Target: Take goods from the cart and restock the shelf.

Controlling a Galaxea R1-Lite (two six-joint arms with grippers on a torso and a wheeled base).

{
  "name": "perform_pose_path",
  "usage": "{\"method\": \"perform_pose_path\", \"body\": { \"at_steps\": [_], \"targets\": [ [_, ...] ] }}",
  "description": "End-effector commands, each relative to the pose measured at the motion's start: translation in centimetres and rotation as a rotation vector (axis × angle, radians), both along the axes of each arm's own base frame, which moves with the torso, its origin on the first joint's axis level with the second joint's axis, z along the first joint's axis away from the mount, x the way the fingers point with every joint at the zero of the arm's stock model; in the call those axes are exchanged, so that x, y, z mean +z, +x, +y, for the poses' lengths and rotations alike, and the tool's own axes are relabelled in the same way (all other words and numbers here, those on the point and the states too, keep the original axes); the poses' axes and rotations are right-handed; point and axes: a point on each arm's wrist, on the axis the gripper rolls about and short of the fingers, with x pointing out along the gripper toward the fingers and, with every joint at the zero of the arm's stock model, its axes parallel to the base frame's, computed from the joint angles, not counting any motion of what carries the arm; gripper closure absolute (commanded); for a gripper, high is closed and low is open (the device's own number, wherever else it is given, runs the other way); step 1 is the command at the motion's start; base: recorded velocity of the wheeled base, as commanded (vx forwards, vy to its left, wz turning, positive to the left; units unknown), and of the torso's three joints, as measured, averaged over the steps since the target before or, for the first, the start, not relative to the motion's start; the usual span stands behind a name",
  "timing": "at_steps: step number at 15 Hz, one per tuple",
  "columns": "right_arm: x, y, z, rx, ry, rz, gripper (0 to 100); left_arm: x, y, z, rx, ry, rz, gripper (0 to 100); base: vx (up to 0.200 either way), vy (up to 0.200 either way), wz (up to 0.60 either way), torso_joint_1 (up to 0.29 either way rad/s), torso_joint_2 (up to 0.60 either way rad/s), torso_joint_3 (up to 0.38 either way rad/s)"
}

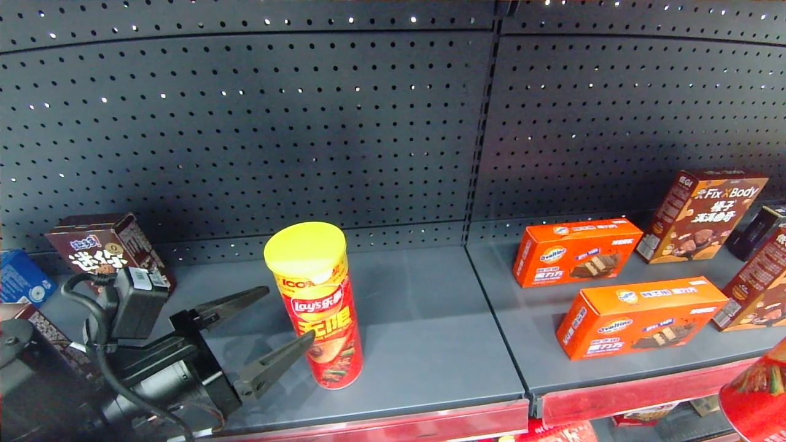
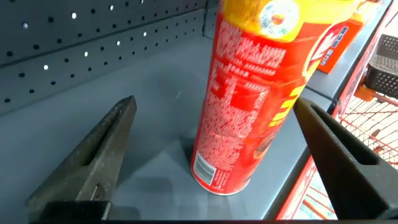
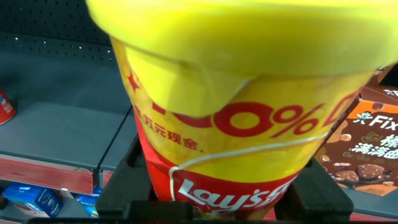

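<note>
A red chips can with a yellow lid (image 1: pixel 319 307) stands upright on the grey shelf (image 1: pixel 424 344), near its front edge. My left gripper (image 1: pixel 290 312) is open just left of the can, one finger behind it and one in front, neither touching. The left wrist view has the can (image 2: pixel 249 106) past the two dark fingers (image 2: pixel 93 162), with my left gripper (image 2: pixel 214 106) spread wide. A second chips can (image 3: pixel 236 124) with a yellow lid sits in my right gripper (image 3: pixel 221 190), which is shut on it. That can's red body (image 1: pixel 758 399) shows at the lower right, below the shelf front.
Two orange boxes (image 1: pixel 577 252) (image 1: pixel 642 316) and a brown snack box (image 1: pixel 703 215) lie on the right shelf section. Dark boxes (image 1: pixel 107 248) stand at the far left. The perforated back panel (image 1: pixel 307 135) closes the rear. The cart's mesh (image 2: pixel 379 68) is beside the shelf.
</note>
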Motion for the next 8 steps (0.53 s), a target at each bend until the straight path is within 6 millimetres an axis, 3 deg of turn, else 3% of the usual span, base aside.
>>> {"method": "perform_pose_path", "body": {
  "at_steps": [1,8],
  "targets": [
    [0.0,0.0,0.0,0.001,0.0,-0.001,100,0.4,-0.3,0.1,-0.003,-0.007,-0.021,0,0.0,0.0,0.0,0.0,0.0,0.0],
    [0.0,0.0,0.0,-0.004,-0.001,0.001,100,2.9,-2.5,0.8,0.012,-0.053,-0.147,0,0.0,0.0,0.0,0.0,0.0,0.0]
  ]
}}
